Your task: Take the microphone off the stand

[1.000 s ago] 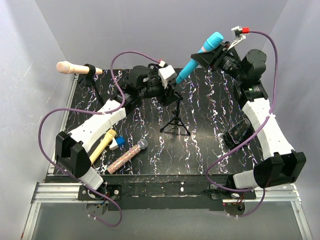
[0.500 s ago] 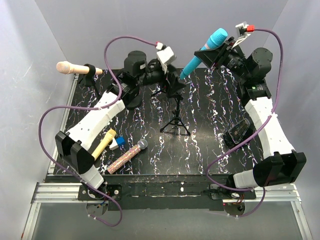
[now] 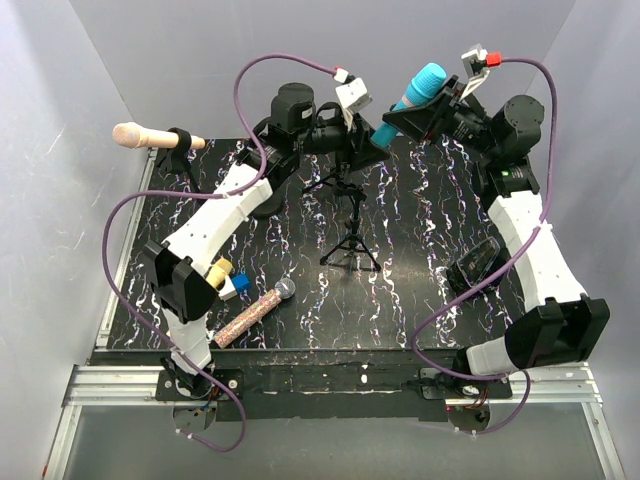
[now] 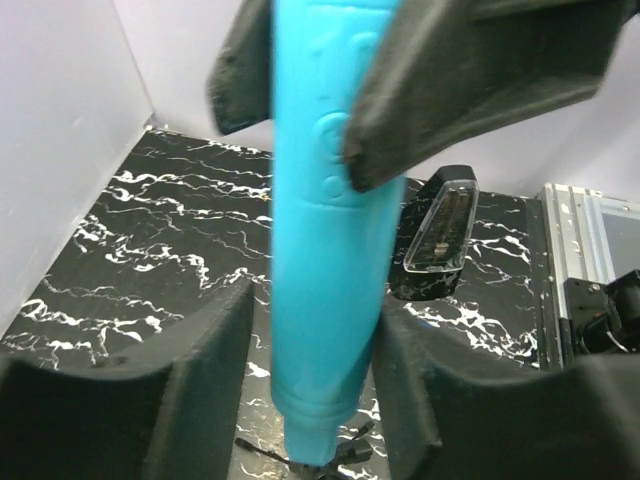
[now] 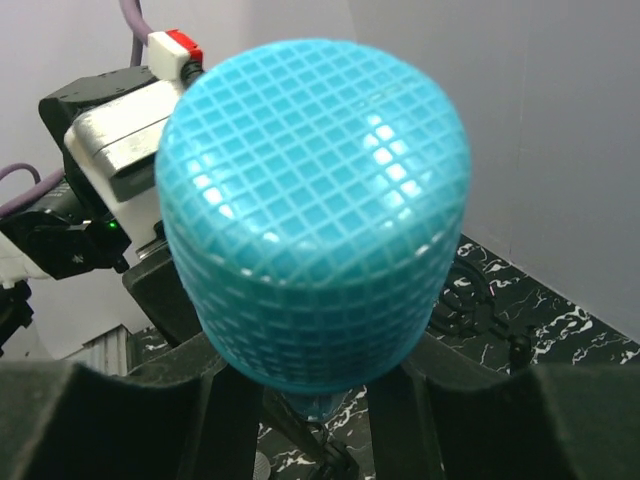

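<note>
The blue microphone (image 3: 428, 80) is off the black tripod stand (image 3: 350, 220) and held tilted in the air above the back of the table. My right gripper (image 3: 416, 112) is shut on its upper body; the mesh head fills the right wrist view (image 5: 315, 200), above my right gripper (image 5: 320, 385). My left gripper (image 3: 373, 133) is open around the microphone's lower handle (image 4: 325, 300). In the left wrist view the left gripper (image 4: 315, 315) has a small gap on its left side. The stand's top shows below the handle (image 4: 345, 455).
A beige microphone (image 3: 135, 135) sits in a clip stand at the back left. A glitter microphone (image 3: 255, 312), a yellow one (image 3: 218, 270) and a blue-white block (image 3: 238, 285) lie at the front left. A black case (image 3: 473, 262) lies on the right.
My left gripper has risen from the stand's top to the blue microphone's lower handle. My right gripper has tilted the microphone a little steeper and higher.
</note>
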Robot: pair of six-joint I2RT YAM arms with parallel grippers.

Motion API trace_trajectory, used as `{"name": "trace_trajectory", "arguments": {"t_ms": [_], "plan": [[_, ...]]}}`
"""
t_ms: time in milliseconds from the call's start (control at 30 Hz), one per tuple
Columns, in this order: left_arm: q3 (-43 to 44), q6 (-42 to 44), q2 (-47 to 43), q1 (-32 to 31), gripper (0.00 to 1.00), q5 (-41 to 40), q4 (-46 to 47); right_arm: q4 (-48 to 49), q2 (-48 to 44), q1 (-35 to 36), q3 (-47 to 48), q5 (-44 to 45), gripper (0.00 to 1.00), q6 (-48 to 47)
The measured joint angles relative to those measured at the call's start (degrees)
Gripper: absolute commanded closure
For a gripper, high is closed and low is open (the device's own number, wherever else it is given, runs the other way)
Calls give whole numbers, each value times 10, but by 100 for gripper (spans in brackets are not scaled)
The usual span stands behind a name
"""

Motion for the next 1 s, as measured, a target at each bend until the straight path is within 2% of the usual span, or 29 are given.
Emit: {"name": "trace_trajectory", "arguments": {"t_ms": [67,133,167,200,233,267,300,333,567,733,867,1000], "plan": [[15,5,11,-2,75,11,-14,5,7,-1,0,-1,99,3],[27,19,15,-3,97,20,-33,13,15,-1,2,-3,99,10],[31,27,15,-3,100,21,-43,17,19,0,3,-6,99,16],[36,30,15,-3,100,23,-52,23,21,2,4,-8,83,18],[40,35,15,-2,100,23,-59,27,25,5,7,-9,55,18],[43,39,15,0,100,22,-65,31,29,8,12,-12,35,18],[46,43,15,1,100,20,-69,34,33,10,16,-13,26,18],[47,45,15,2,100,18,-71,35,35,11,18,-16,23,20],[54,71,6,-2,100,-52,-89,33,20,20,-3,-33,16,18],[53,120,-35,8,100,-132,-141,-1,-39,18,-63,-38,14,8],[10,193,-125,44,100,-199,-202,-55,-117,18,-141,-40,14,-44],[-43,278,-243,59,100,-274,-294,-129,-196,18,-200,-7,15,-134]]}}
